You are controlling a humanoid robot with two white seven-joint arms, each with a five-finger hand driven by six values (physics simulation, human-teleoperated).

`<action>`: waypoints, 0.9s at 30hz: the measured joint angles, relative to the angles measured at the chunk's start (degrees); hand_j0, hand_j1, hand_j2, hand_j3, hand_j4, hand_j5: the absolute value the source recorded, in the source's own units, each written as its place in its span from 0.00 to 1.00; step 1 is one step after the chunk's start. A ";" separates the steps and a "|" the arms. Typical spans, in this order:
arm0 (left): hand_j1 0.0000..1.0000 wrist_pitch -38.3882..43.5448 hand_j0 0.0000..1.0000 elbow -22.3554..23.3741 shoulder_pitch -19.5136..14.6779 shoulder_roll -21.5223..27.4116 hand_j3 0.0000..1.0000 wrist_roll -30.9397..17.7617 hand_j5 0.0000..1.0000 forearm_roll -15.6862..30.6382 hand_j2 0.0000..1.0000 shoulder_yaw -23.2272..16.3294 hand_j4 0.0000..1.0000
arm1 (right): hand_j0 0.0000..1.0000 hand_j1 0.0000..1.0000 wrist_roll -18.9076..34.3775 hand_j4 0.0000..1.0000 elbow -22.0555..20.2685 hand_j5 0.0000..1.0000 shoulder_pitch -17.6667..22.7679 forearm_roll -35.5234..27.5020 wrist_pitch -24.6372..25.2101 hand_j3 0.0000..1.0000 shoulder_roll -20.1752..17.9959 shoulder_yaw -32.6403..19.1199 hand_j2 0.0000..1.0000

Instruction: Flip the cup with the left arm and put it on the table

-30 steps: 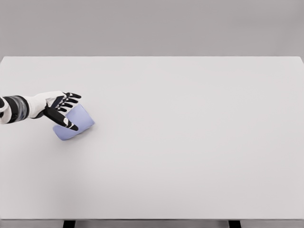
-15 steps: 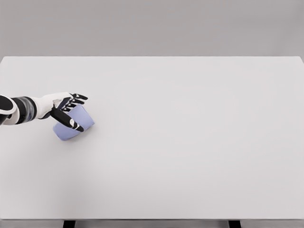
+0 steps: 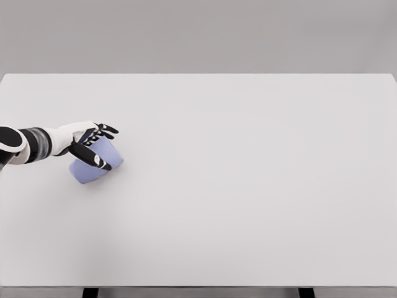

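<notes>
Here the cup point(image 3: 96, 164), pale blue, lay on its side on the bench point(image 3: 248, 186), close to the left edge and roughly midway between the far and near edges. Its long axis ran slantwise, one end pointing toward the near left corner and the other toward the far right. Which end was the mouth could not be told from the head view.

The left hand point(image 3: 87, 141) sat directly at the cup, on its far-left side. The thumb crossed over the cup's upper face, while the dark fingers point(image 3: 104, 130) reached out along its far side, fairly straight and only loosely bent. The hand was thus set around the cup in a partial, narrow hold, the thumb appearing to touch it; whether the fingers pressed against the wall could not be told. The cup rested on the bench surface, not lifted.

The white forearm with its dark grey banded wrist came in from the bench's left edge, running nearly level toward the cup.
</notes>
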 measured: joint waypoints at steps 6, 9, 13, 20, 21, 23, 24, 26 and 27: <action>0.87 0.00 0.87 0.00 0.79 -0.08 0.87 -0.03 0.87 -0.03 0.87 0.01 0.87 | 1.00 1.00 0.00 1.00 0.00 1.00 0.00 0.00 0.00 1.00 0.00 -0.01 1.00; 0.81 0.00 0.81 0.00 0.97 -0.13 0.81 -0.04 0.81 -0.04 0.81 0.01 0.81 | 1.00 1.00 0.00 1.00 0.00 1.00 0.00 0.00 0.01 1.00 0.00 0.01 1.00; 0.65 0.00 0.65 0.00 1.14 -0.32 0.65 -0.04 0.65 -0.05 0.65 0.06 0.65 | 1.00 1.00 0.00 1.00 0.00 1.00 -0.09 0.00 0.01 1.00 0.00 -0.01 1.00; 0.63 0.00 0.63 0.00 1.05 -0.26 0.63 -0.21 0.63 -0.74 0.63 0.36 0.63 | 1.00 1.00 0.00 1.00 0.00 1.00 0.00 0.00 0.01 1.00 0.00 -0.01 1.00; 0.63 0.00 0.63 0.00 1.14 -0.19 0.63 -0.35 0.63 -1.19 0.63 0.53 0.63 | 1.00 1.00 0.00 1.00 0.00 1.00 -0.09 0.00 0.00 1.00 0.00 -0.01 1.00; 0.64 0.01 0.64 0.00 1.14 0.06 0.64 -0.58 0.64 -1.68 0.64 0.91 0.64 | 1.00 1.00 0.00 1.00 0.00 1.00 0.00 0.00 0.00 1.00 0.00 0.00 1.00; 0.64 -0.24 0.64 0.00 1.23 0.51 0.64 -0.66 0.64 -1.81 0.64 1.05 0.64 | 1.00 1.00 0.00 1.00 0.00 1.00 -0.09 0.00 0.00 1.00 0.00 0.01 1.00; 0.64 -2.86 0.64 0.04 1.32 1.45 0.64 -0.77 0.64 -1.93 0.64 1.15 0.64 | 1.00 1.00 0.00 1.00 0.00 1.00 -0.09 0.00 0.00 1.00 0.00 0.01 1.00; 0.63 -4.69 0.63 0.08 1.76 1.99 0.63 -0.79 0.63 -1.94 0.63 1.18 0.63 | 1.00 1.00 0.00 1.00 0.00 1.00 -0.09 0.00 -0.01 1.00 0.00 0.02 1.00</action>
